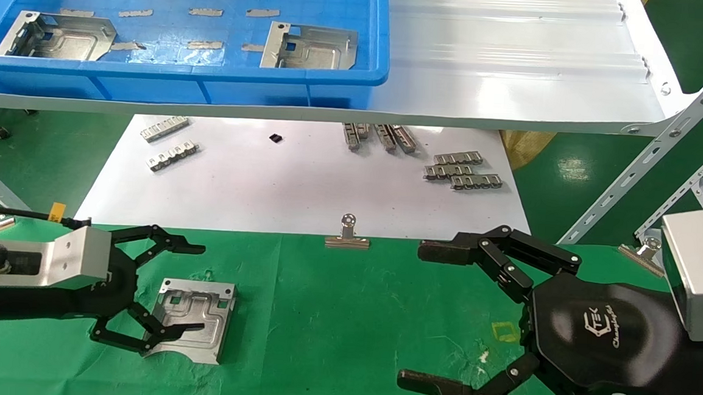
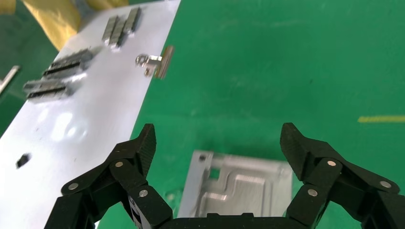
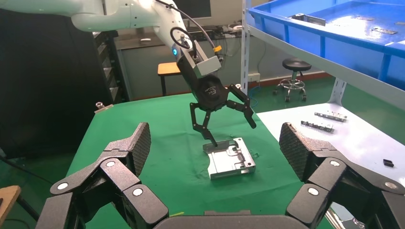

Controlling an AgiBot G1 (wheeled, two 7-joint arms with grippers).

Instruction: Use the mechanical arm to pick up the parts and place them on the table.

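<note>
Left pincer (image 1: 172, 287), lower left, spread wide, gripping nothing, above one shiny stamped sheet-metal plate (image 1: 194, 320) lying on green cloth tabletop (image 1: 349, 332). Two plates (image 1: 56, 36) left in blue plastic bin (image 1: 212, 82), upper left. Right pincer (image 1: 426, 315) open, empty, lower right.

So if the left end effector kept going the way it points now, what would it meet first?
Most likely the metal part lying flat on the green table: the open left end effector hangs just above it, fingers straddling it. How far above is unclear.

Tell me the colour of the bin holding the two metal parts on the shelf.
Blue; the bin shows best in the head view.
</note>
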